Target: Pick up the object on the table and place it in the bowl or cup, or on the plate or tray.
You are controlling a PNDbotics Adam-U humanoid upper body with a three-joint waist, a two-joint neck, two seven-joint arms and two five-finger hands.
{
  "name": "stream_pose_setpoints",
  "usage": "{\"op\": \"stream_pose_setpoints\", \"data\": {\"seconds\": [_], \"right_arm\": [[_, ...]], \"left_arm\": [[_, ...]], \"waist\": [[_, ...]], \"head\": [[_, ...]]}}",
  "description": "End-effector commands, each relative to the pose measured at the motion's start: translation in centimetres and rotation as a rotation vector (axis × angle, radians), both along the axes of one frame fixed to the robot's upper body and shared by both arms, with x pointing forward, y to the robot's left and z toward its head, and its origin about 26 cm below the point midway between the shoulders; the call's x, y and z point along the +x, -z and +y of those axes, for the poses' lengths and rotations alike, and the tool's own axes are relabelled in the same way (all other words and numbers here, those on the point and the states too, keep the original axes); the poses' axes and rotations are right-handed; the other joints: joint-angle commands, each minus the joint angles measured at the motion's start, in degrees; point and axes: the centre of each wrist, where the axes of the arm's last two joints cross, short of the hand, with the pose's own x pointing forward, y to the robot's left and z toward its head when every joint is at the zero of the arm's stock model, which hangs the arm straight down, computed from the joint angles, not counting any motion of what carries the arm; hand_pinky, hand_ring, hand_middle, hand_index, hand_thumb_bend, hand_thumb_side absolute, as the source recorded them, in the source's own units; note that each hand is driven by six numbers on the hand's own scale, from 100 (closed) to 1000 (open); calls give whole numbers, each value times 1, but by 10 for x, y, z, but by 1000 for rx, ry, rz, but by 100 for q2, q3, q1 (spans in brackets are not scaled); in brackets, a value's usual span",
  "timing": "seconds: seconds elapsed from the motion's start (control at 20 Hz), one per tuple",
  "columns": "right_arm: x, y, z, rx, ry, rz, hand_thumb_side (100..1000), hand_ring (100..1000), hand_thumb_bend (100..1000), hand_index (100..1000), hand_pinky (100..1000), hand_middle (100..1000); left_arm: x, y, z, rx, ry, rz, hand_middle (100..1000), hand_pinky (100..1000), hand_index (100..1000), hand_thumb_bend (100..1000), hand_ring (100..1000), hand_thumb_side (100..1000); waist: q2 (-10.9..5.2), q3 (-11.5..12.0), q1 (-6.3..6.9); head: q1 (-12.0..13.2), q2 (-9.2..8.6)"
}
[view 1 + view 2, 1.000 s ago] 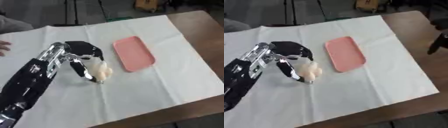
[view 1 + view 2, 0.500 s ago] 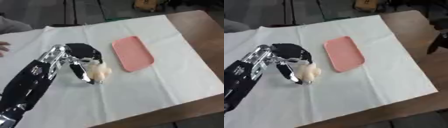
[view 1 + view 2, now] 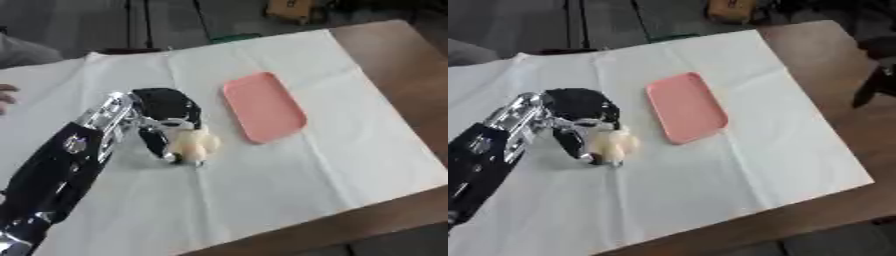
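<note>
My left hand point(image 3: 166, 117) has its fingers curled around a pale cream lumpy object point(image 3: 194, 144), could be a soft toy or a bun-like thing, can't tell which. It sits on the white cloth point(image 3: 289, 60) at about 9 o'clock from the pink tray point(image 3: 262, 112), near it but not touching. Can't tell if the object is off the cloth yet or resting on it. My guess on handling: light, soft or squashy, rounded lobes, so it may deform or roll out of the fingers if I pinch only one lobe; better to keep fingers and thumb on opposite sides across the widest part. Doesn't look slippery or fragile, but that's a guess. The tray is flat and shallow with rounded corners, long axis running roughly 11 to 5 o'clock, so a low release in the middle seems safest. My right hand point(image 3: 870, 86) shows only as a dark shape over the brown table point(image 3: 402, 55) at 3 o'clock in the right eye view; can't tell its fingers. No brands, labels or readable writing anywhere.
</note>
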Motion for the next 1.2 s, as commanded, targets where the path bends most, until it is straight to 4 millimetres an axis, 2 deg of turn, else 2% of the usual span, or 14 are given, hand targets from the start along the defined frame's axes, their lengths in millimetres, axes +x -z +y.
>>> {"op": "stream_pose_setpoints", "data": {"seconds": [0.05,0.1,0.2,0.5,0.65,0.85,1.0,1.2], "right_arm": [[0,-6,-1,-7,-2,-21,705,387,100,686,378,751],[0,-6,-1,-7,-2,-21,705,387,100,686,378,751],[0,-6,-1,-7,-3,-21,704,387,100,686,378,751],[0,-6,-1,-7,-3,-21,703,387,100,686,378,751],[0,-7,-1,-8,-9,-22,703,387,100,686,379,751],[1,-8,1,-11,-16,-24,703,387,100,686,379,751],[2,-8,1,-12,-22,-25,704,387,100,686,379,751],[3,-11,4,-16,-39,-33,704,386,100,686,379,751]], "left_arm": [[4,-5,6,-43,-30,-22,570,786,646,163,711,294],[4,-4,7,-52,-39,-11,561,783,634,122,703,286],[5,-3,9,-67,-56,19,552,780,624,102,693,283],[4,-19,8,-134,-50,43,564,778,637,100,691,262],[4,-45,-3,-213,-13,-16,575,779,653,100,698,250],[4,-65,-16,-300,12,-59,587,777,667,100,700,233],[5,-67,-22,-334,17,-81,595,777,676,115,702,226],[9,-69,-32,-377,12,-120,616,775,696,147,707,223]], "waist": [[-66,0,-26],[-66,1,-26],[-67,0,-27],[-75,-5,-36],[-83,-42,-43],[-81,-123,-22],[-76,-161,-7],[-33,-366,45]], "head": [[-6,-51],[-7,-51],[-12,-51],[-16,-42],[11,-44],[50,-57],[67,-66],[121,-120]]}}
